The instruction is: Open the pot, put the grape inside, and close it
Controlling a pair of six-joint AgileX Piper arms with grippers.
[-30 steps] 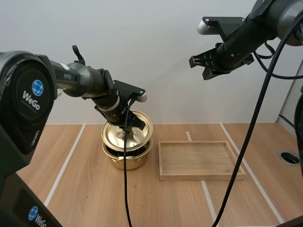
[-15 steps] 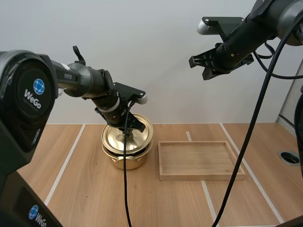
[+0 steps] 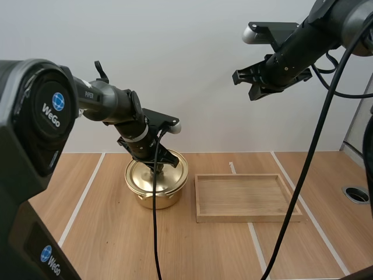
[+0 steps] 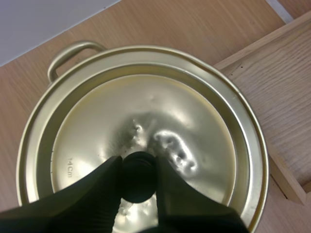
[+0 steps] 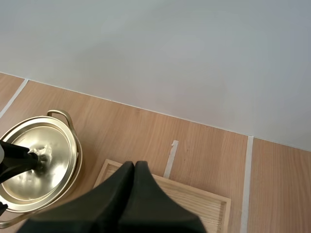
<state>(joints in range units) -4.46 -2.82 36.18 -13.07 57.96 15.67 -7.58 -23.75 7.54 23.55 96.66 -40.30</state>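
Sitting on the pale wooden table (image 3: 105, 233), the gold pot (image 3: 154, 199) stands just beside the wooden tray (image 3: 245, 195), on my left arm's side of it. The lid (image 3: 172, 176) lies on the pot and covers its mouth, so nothing inside can be seen.

My left gripper (image 3: 157, 166) reaches down onto the middle of the lid. In the left wrist view its two black fingers (image 4: 108, 187) stand a little apart and pinch the dark round knob (image 4: 139, 175) between their ribbed faces. The dented, shiny lid spreads out around the knob there, and one loop handle (image 4: 74, 51) sticks out from the pot's rim on the side away from the tray.

My right gripper (image 3: 252, 83) hangs high in the air, well above the tray and far from the pot. In the right wrist view its fingers (image 5: 134, 171) lie pressed together as one dark wedge with nothing between them.

A plain light wall rises behind the table. White tape strips (image 3: 81, 201) run across the boards.

By count: one pot, one lid, one tray, two grippers. A dark round fitting (image 3: 355, 194) near the table's right edge is too small to make out. My left arm hides the far rim of the lid in the high view.
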